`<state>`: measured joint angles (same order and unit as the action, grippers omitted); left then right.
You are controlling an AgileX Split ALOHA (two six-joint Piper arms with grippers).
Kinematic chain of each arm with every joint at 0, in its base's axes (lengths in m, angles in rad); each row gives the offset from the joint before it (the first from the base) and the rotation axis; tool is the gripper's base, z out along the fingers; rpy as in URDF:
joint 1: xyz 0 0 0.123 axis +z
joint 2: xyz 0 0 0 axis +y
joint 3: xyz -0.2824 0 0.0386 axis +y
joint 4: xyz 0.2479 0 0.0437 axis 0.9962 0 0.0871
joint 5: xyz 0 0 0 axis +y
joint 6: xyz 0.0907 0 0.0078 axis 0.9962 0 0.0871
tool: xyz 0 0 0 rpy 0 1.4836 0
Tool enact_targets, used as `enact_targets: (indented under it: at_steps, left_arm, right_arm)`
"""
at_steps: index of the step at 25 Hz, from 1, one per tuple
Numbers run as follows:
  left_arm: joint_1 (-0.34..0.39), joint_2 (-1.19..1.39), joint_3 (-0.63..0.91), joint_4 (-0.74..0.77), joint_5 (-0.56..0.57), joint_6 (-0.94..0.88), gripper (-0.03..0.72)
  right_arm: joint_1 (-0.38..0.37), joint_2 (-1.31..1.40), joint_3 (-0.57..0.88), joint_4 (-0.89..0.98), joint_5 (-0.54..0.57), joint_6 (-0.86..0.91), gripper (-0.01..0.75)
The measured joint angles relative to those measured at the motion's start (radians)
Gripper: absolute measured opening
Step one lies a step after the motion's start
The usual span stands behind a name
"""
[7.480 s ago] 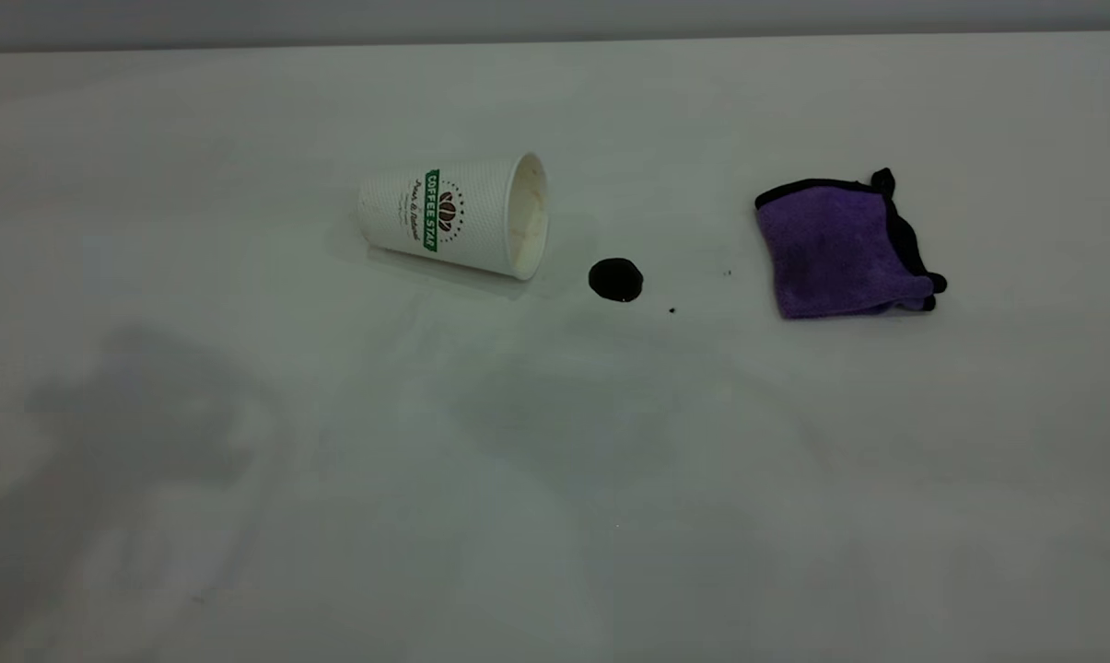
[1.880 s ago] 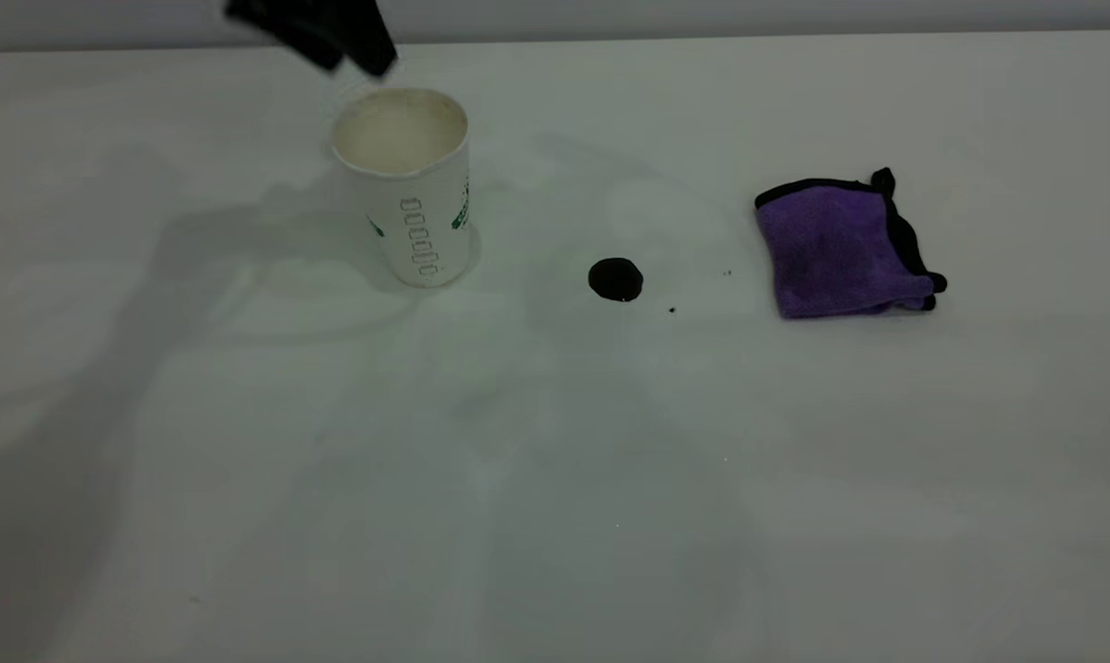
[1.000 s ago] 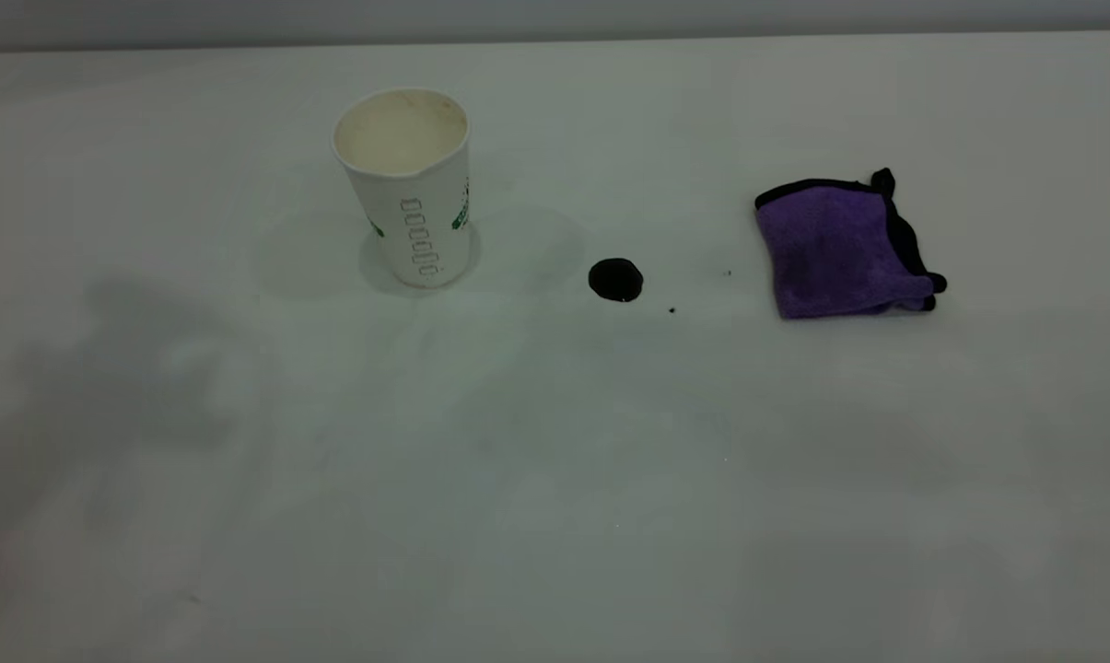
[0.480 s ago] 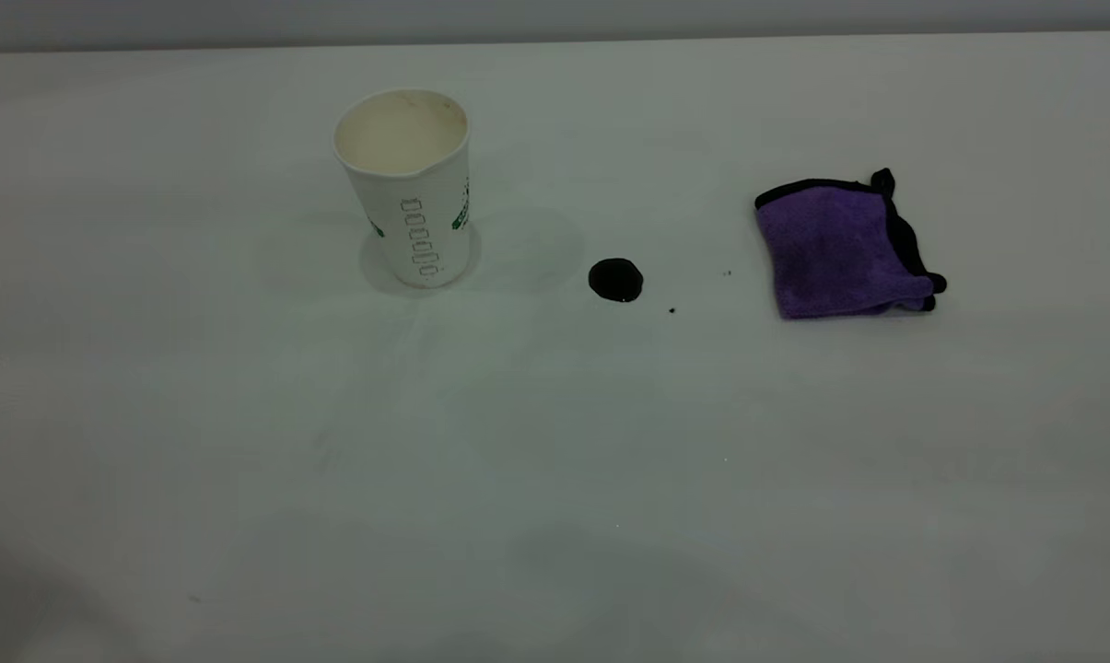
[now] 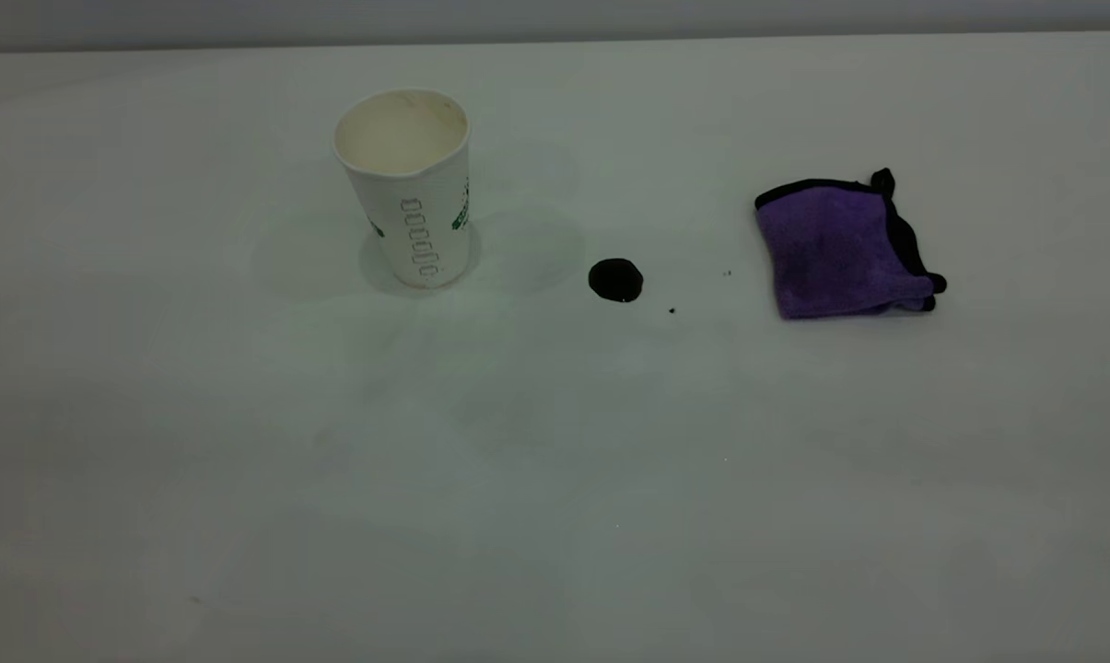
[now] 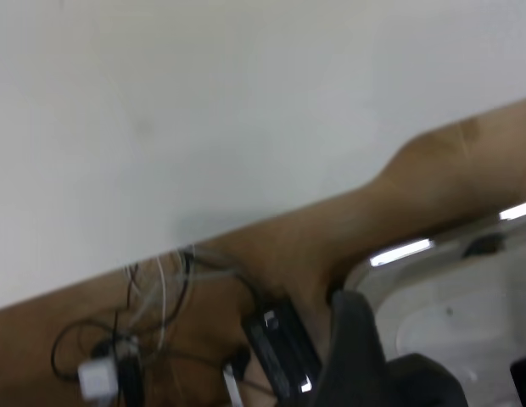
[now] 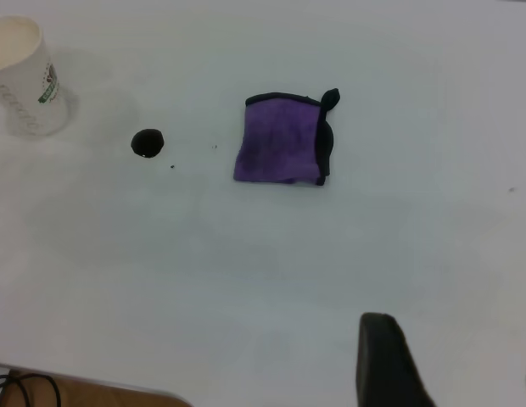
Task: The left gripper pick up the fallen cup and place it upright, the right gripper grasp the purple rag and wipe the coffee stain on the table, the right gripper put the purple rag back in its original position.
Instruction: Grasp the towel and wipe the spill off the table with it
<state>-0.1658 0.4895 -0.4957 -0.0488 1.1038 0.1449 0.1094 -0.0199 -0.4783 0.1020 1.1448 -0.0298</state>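
The cup stands upright at the back left of the table, mouth up, with nothing touching it. The coffee stain lies to its right, and the purple rag lies folded farther right. Neither gripper shows in the exterior view. The right wrist view shows the cup, the stain and the rag, with my right gripper open, empty and well short of the rag. My left gripper is open and empty beyond the table's edge, over the floor.
A few tiny dark specks lie between the stain and the rag. The left wrist view shows the white tabletop's edge, a brown floor with cables and a white-grey base.
The cup, earlier lying on its side, now stands upright a little to the left. The left gripper has let it go and left the exterior view. The arm shadows have faded.
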Motion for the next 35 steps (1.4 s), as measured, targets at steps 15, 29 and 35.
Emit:
enact_targets:
  at_steps: [15, 29, 35]
  left_arm:
    - [0.177, -0.451, 0.006, -0.001, 0.014, -0.001, 0.578]
    - [0.198, -0.51, 0.006, -0.025, 0.023, -0.005, 0.579]
    - [0.198, -0.51, 0.006, -0.025, 0.024, -0.005, 0.579]
  right_arm:
    - [0.0, 0.0, 0.0, 0.0, -0.001, 0.0, 0.438]
    - [0.0, 0.059, -0.043, 0.021, -0.034, 0.0, 0.44]
    - [0.0, 0.424, -0.153, 0.073, -0.15, -0.094, 0.532]
